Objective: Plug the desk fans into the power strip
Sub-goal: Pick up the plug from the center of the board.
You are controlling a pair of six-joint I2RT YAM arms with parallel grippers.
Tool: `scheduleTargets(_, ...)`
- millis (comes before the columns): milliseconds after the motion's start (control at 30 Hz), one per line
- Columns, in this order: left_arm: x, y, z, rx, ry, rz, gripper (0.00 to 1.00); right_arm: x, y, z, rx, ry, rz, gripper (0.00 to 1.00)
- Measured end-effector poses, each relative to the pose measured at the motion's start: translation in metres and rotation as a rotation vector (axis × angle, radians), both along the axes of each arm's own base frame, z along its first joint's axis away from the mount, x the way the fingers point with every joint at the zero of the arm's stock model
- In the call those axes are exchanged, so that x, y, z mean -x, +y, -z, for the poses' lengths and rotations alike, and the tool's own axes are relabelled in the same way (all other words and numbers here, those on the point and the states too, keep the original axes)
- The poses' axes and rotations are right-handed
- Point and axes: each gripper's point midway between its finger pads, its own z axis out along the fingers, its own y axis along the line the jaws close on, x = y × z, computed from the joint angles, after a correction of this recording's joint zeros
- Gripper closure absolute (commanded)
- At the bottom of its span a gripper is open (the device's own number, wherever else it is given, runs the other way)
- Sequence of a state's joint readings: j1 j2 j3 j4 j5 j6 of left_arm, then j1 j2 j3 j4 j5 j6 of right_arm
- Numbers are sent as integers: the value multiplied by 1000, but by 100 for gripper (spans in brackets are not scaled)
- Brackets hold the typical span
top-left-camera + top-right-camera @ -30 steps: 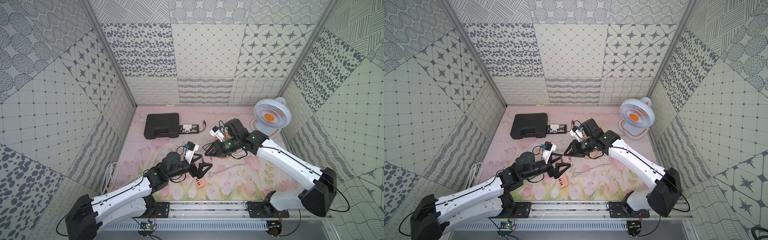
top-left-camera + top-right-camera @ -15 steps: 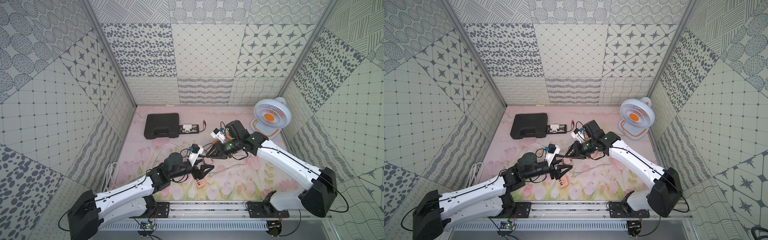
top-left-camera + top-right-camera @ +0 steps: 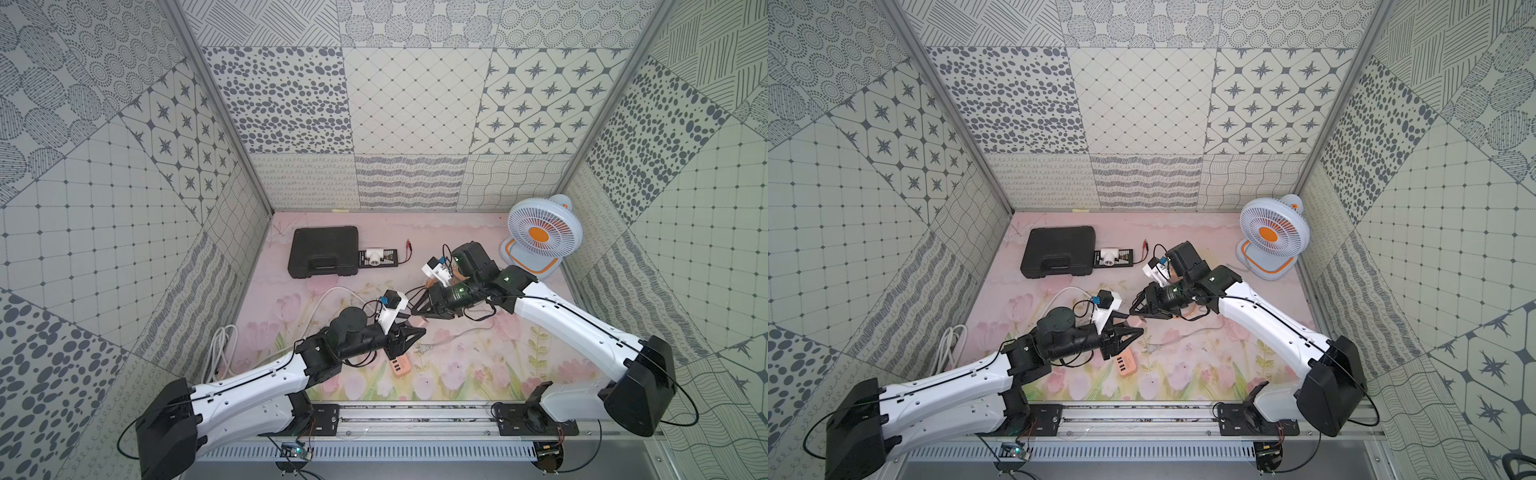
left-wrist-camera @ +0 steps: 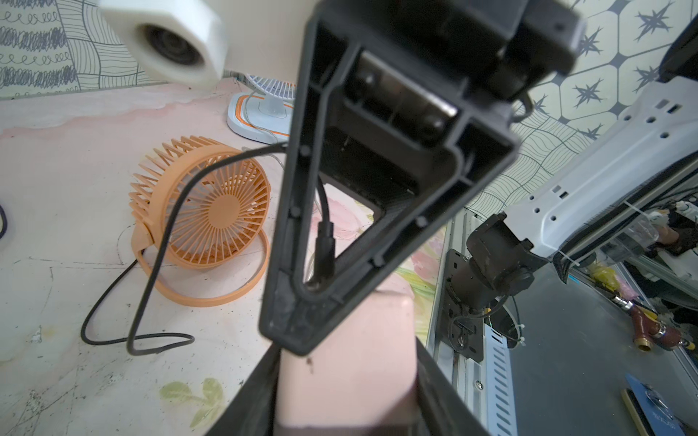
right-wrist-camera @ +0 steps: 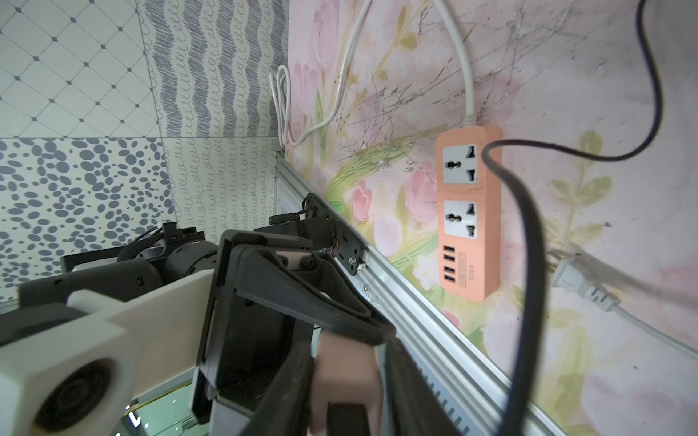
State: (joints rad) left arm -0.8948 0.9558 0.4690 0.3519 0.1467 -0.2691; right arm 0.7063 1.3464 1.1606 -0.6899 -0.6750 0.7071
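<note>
The orange desk fan (image 4: 211,211) stands on the mat, hidden under my right arm in both top views. Its black cable (image 4: 158,241) runs up to a peach plug block (image 4: 351,339) held in the air. My left gripper (image 4: 347,377) is shut on that block, both fingers pressing its sides. My right gripper (image 5: 347,377) faces it tip to tip, its jaws standing loosely round the same block (image 5: 343,362) with a small gap. The two meet (image 3: 417,322) above the mat. The peach-orange power strip (image 5: 468,211) lies flat below them (image 3: 401,368), its sockets bare.
A blue-white fan (image 3: 540,235) stands at the back right; a white two-pin plug (image 5: 578,281) lies beside the strip. A black case (image 3: 324,251) sits at the back left. A coiled white cord (image 3: 220,349) lies along the left wall. The metal rail (image 3: 415,419) borders the front.
My left gripper came up to the right gripper and closed on the peach block. The right gripper's jaws have spread apart from it.
</note>
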Motion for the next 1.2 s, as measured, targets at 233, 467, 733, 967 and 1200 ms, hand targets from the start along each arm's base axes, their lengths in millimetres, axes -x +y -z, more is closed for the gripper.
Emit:
scheduleTargets(233,-9,15,28,2,44,-109,100,10,-1,-16,214,-445,148,3)
scheduleTargets(467,-14,26,34,67,50,-184,100,-11,-7,-19,156,-550,284,7)
scheduleTargets(733,-22,30,14,158,11,-233,100,-28,-7,-25,15,-434,279,32)
scheduleTargets(967,-25,29,0,199,-13,-239,100,-8,14,-1,12,-339,156,37)
scheduleTargets(1200,-25,29,2,190,-8,-239,100,-5,23,9,21,-309,132,48)
